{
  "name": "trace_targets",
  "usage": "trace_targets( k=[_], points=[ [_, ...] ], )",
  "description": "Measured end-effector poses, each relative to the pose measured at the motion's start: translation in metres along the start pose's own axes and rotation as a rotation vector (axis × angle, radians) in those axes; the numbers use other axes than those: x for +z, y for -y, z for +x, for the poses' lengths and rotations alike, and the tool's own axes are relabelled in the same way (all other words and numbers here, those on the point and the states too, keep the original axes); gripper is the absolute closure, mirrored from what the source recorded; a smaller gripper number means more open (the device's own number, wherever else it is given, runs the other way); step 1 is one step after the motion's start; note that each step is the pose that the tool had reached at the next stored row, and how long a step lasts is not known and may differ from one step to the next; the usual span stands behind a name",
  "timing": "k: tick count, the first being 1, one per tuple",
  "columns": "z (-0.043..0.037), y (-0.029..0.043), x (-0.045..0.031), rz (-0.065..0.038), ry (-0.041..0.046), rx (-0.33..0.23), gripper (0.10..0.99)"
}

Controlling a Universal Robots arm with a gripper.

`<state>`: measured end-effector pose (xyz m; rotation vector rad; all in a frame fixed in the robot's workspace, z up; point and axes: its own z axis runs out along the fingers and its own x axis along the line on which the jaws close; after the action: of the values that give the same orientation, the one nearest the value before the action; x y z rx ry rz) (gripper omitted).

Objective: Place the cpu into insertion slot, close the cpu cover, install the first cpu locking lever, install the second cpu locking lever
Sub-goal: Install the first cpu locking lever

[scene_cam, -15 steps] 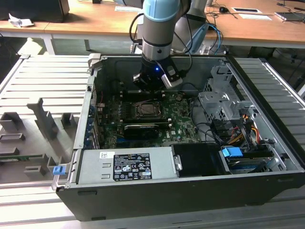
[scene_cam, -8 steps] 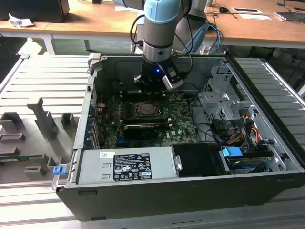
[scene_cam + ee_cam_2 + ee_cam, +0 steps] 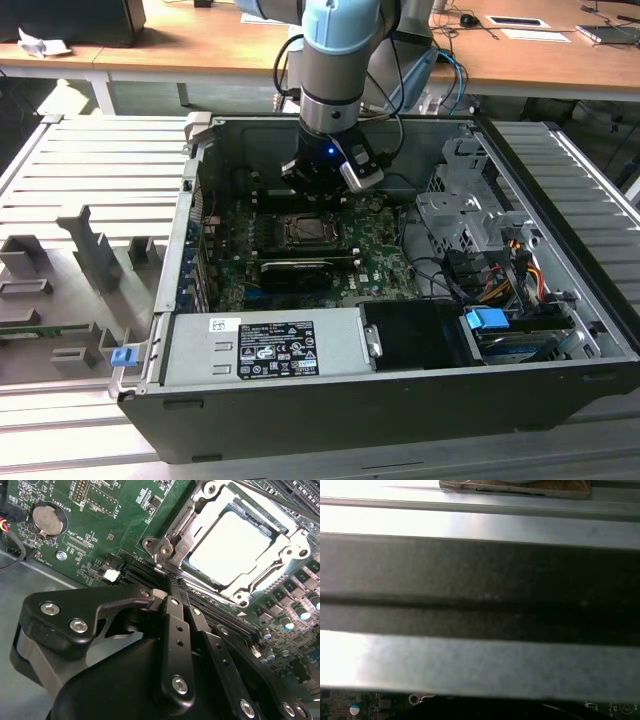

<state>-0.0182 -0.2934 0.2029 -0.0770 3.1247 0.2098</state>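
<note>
Sitting in the insertion slot [image 3: 235,555], the cpu [image 3: 231,547] is showing its pale metal top through the window of the cpu cover [image 3: 192,517], which is lying down flat around it. Just beyond the fingertips, the end effector [image 3: 172,580] is hovering with its black fingers [image 3: 175,625] pressed together, holding nothing. Green circuit board [image 3: 100,535] is spreading out around the socket inside the open computer case [image 3: 300,420].

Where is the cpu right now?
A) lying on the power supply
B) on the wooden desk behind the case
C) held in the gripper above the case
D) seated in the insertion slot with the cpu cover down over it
D: in the second wrist view the cpu lies in the insertion slot, the cpu cover framing its top.
</note>
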Motion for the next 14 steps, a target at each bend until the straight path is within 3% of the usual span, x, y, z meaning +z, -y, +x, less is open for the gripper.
trace_targets(
  k=[10, 14],
  points=[
    [0.0, 0.0005, -0.0027, 0.002, -0.0001, 0.0, 0.98],
    [0.0001, 0.0007, -0.0015, 0.016, -0.001, 0.0, 0.98]
  ],
)
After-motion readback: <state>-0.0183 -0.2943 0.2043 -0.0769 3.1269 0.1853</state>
